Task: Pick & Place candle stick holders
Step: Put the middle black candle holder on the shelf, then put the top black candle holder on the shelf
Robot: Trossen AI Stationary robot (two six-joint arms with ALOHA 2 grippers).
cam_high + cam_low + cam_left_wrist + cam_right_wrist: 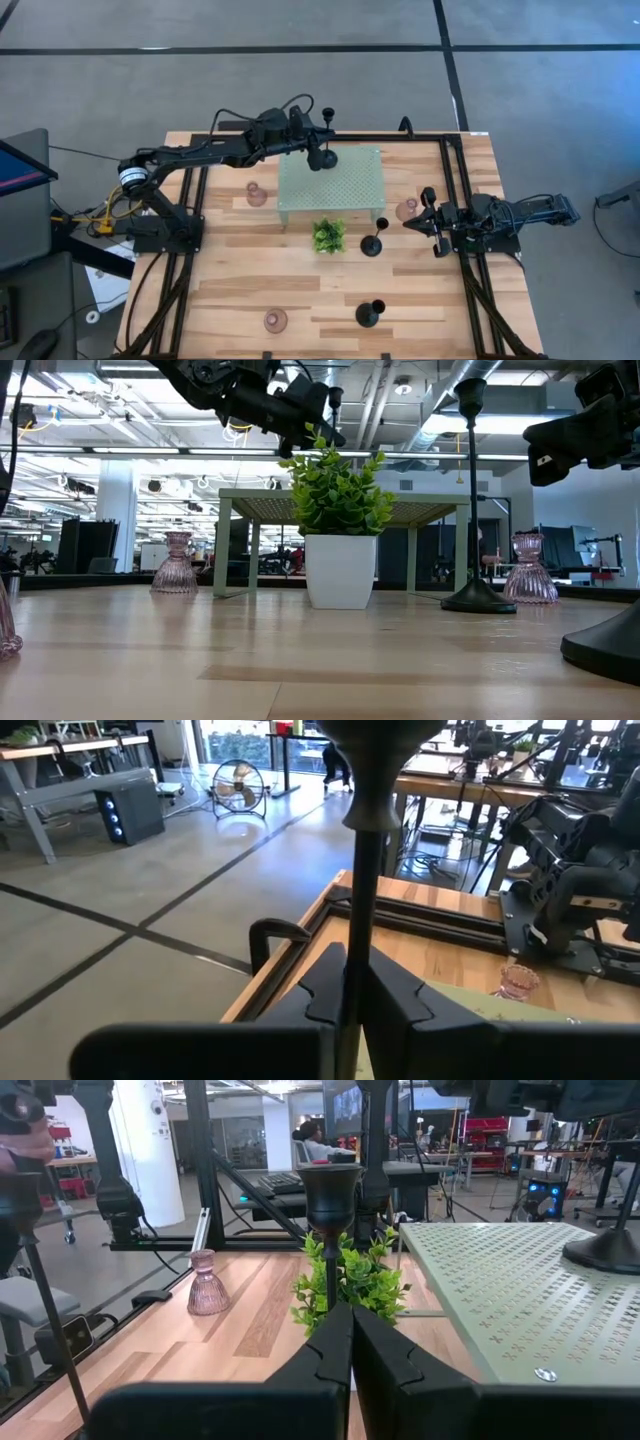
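1. L gripper (318, 133) is over the back edge of the mint-green stand (345, 195), fingers clamped on the thin stem of a black holder (322, 155) whose round base sits on the stand's perforated top.
2. L wrist view: matte black stem (358, 920) runs up between the two dark fingers (400, 1000) to a flared cup.
3. R gripper (425, 218) hovers at the table's right side, fingers (385, 1350) pressed together, nothing between them. A pinkish glass holder (407, 210) lies just beside its tips.
4. 2nd black holder (372, 243) stands ahead of the R gripper, by the plant (328, 236); leafy green, in a white pot (340, 572).
5. 3rd black holder (368, 314) is near the front edge, well apart from both grippers.
6. Other pink glass holders, squat, ribbed, translucent: one (257, 194) just left of the stand, below the L arm; one (274, 320) at front.
7. Table (230, 280): pale wood planks w/ black frame rails.
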